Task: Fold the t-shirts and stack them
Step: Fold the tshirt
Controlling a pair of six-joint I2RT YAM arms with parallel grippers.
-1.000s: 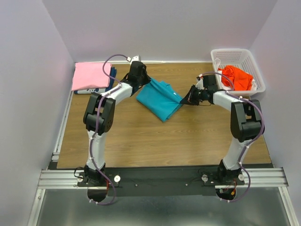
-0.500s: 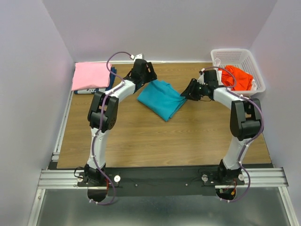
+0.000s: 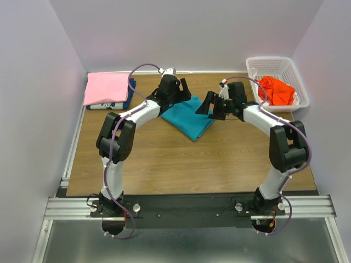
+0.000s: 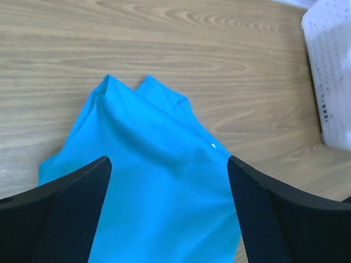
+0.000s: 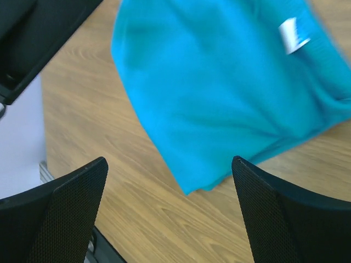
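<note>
"Aluminium rail along the near edge: what does it carry?"

"Both arm bases, bolted side by side on a black plate. From there my two arms arch over the wood-grain table and draw close above its far middle."

"And the item between them?"

"The teal t-shirt. It lies on the table as a loosely folded, roughly diamond-shaped bundle, with one corner toward me. It touches neither the stack nor the basket."

"State of the left claw?"

"Left claw: released. In its wrist view the two black fingers stand wide apart, with only teal cloth and bare wood between them. Nothing is gripped. It hangs over the shirt's far left edge."

"The right claw?"

"Right claw: likewise released, jaws spread, nothing held. It hangs over the shirt's far right corner. Its wrist view is somewhat blurred and shows the teal cloth and a small white label beyond the fingers. Neither claw touches the cloth."

"Farther back?"

"Far left corner: the pink t-shirt, folded flat on top of the dark blue white-printed t-shirt, of which only the near and right edges show. Far right corner: the white lattice basket, with the orange-red t-shirt bunched inside it, well apart from the teal one."
</note>
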